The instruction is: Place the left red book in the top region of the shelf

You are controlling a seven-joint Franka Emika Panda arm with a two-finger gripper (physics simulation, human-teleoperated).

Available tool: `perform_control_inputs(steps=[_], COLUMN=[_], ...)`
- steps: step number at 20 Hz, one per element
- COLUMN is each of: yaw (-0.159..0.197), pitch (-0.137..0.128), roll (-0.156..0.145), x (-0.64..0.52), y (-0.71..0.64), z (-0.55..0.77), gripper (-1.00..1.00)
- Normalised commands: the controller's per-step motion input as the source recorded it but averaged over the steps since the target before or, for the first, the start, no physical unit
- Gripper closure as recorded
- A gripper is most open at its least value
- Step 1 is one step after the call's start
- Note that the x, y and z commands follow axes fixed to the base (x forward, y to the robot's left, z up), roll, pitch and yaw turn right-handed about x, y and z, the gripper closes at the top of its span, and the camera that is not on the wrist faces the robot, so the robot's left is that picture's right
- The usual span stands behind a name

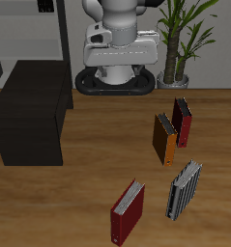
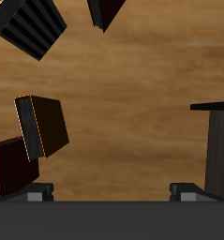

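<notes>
The left red book [image 1: 183, 123] stands upright on the wooden table, right behind the orange-brown book [image 1: 164, 140]. In the wrist view it [image 2: 10, 167] shows as a dark red cover beside the orange-brown book [image 2: 43, 127]. The shelf [image 1: 30, 116] is a low, wide black unit on the other side of the table; one corner of it [image 2: 216, 141] shows in the wrist view. My gripper [image 2: 112, 192] is open and empty, fingertips [image 2: 38, 192] wide apart, high above the table and away from the books. My arm [image 1: 114, 43] is folded over its base at the back.
A second red book [image 1: 128, 211] stands near the table's front edge, with a black-and-white striped book [image 1: 184, 190] beside it. A potted plant [image 1: 180, 39] stands at the back. A pale grey rack [image 1: 35, 39] rises behind the shelf.
</notes>
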Motion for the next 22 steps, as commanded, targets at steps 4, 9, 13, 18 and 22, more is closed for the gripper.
perform_control_inputs(steps=[4,9,13,18,22], yaw=[0.012,-0.006,0.013,0.015,-0.028], pitch=[-0.006,-0.015,-0.028,-0.004,0.003], roll=[0.017,0.015,0.031,0.002,-0.02], x=[-0.2,-0.17,-0.2,-0.08,-0.16], y=[0.38,0.41,0.5,0.35,0.38], z=[-0.14,-0.11,-0.12,-0.11,-0.13], gripper=[-1.0,-1.0,-1.0,-1.0,-1.0])
